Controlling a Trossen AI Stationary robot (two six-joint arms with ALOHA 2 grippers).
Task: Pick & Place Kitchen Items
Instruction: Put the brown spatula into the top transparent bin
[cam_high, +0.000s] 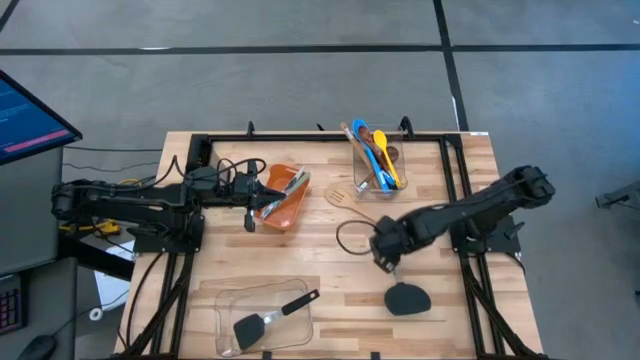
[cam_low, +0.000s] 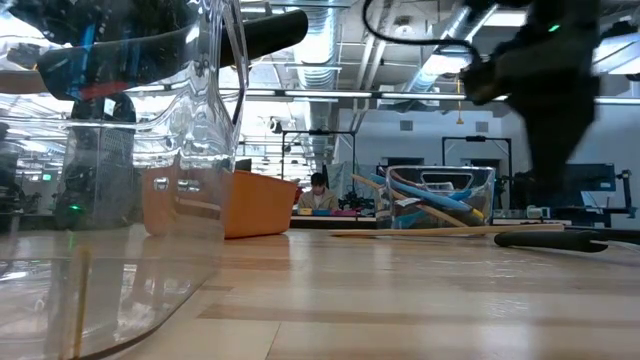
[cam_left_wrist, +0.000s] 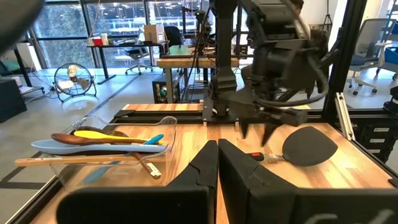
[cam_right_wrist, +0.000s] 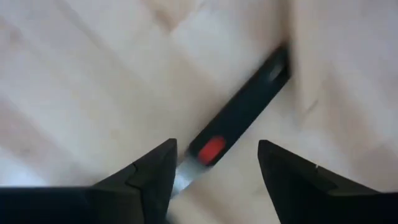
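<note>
Wooden worktop (cam_high: 330, 250) lay under the right pincer (cam_right_wrist: 214, 158), whose fingers stood spread on either side of the black spatula (cam_high: 405, 297), at its handle, no longer gripping. Likely the spatula had just been let go; moving away from it should come next. Left pincer (cam_left_wrist: 217, 163), closed and empty, waited beside the orange bin (cam_high: 283, 196).

Legible text, labels, brands, numbers, signs: none. Monitor (cam_high: 28, 115), at 9 o'clock off the table: lines of on-screen text, too small to read. Spatula handle (cam_right_wrist: 239, 121): red mark only, no lettering.
</note>
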